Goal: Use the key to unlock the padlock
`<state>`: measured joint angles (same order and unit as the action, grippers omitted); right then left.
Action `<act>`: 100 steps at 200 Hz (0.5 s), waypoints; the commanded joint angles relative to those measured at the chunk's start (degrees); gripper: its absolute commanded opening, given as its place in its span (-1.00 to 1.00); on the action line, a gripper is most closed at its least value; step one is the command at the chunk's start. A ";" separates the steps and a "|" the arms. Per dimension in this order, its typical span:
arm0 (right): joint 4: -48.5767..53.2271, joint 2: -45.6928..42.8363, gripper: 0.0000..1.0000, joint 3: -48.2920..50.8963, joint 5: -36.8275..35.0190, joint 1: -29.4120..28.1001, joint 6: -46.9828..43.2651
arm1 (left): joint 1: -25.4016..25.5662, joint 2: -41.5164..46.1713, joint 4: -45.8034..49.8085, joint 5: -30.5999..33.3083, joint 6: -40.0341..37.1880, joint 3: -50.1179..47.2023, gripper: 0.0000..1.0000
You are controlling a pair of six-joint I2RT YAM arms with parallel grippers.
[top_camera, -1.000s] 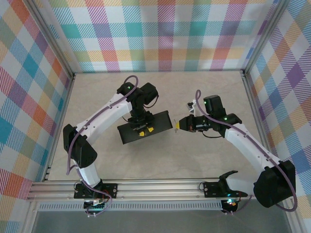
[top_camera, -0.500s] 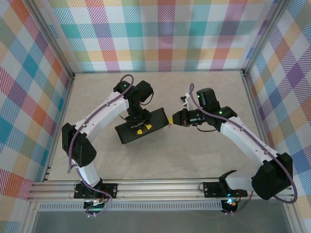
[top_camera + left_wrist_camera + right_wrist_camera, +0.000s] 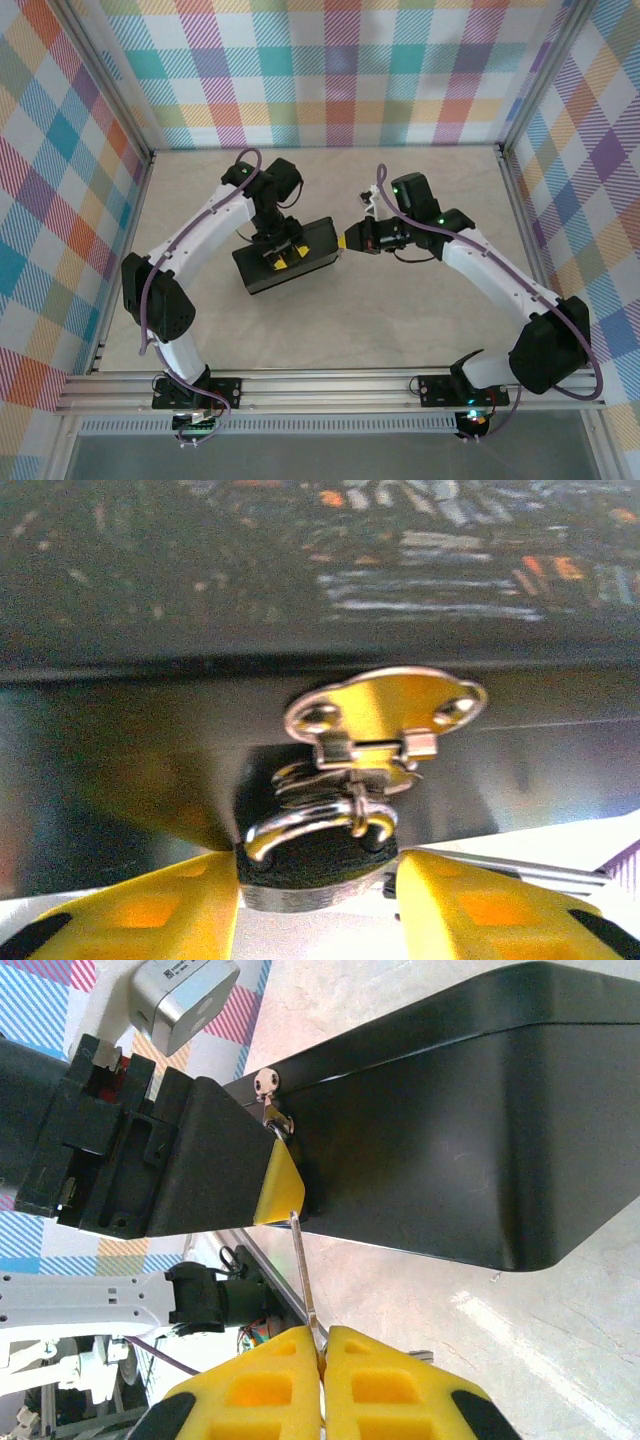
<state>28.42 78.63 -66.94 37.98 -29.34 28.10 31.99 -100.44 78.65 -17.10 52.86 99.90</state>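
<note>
Dark painted tin box (image 3: pixel 305 240) on its side on beige table (image 3: pixel 400 330), close against left gripper (image 3: pixel 279 263), just ahead of right gripper (image 3: pixel 346 240). Brass hasp (image 3: pixel 385 712) on box wall.

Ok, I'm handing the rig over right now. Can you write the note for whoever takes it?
Left hand: opening around the padlock, its body between the fingers.
Right hand: shut on the key, with the shaft pointing toward the left hand.
The padlock hangs by its shackle from the clasp on the dark box.
Done: the key is grasped, and the key tip sits beside the left hand's yellow finger.
Left: put the key into the keyhole (hidden here), turn it, free the shackle.
</note>
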 commanded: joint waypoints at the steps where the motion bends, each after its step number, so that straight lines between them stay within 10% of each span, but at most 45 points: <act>1: 1.09 0.60 -0.83 -2.71 -0.14 -0.41 0.24 | -1.13 1.35 0.19 -0.38 -1.43 0.29 0.01; 100: 2.53 1.88 -0.83 -2.21 -0.18 -1.86 -0.61 | -2.63 2.29 -1.25 5.14 -8.71 3.84 0.27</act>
<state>29.71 80.12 -68.60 37.54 -30.61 28.03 29.80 -100.40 77.67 -14.85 47.42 104.07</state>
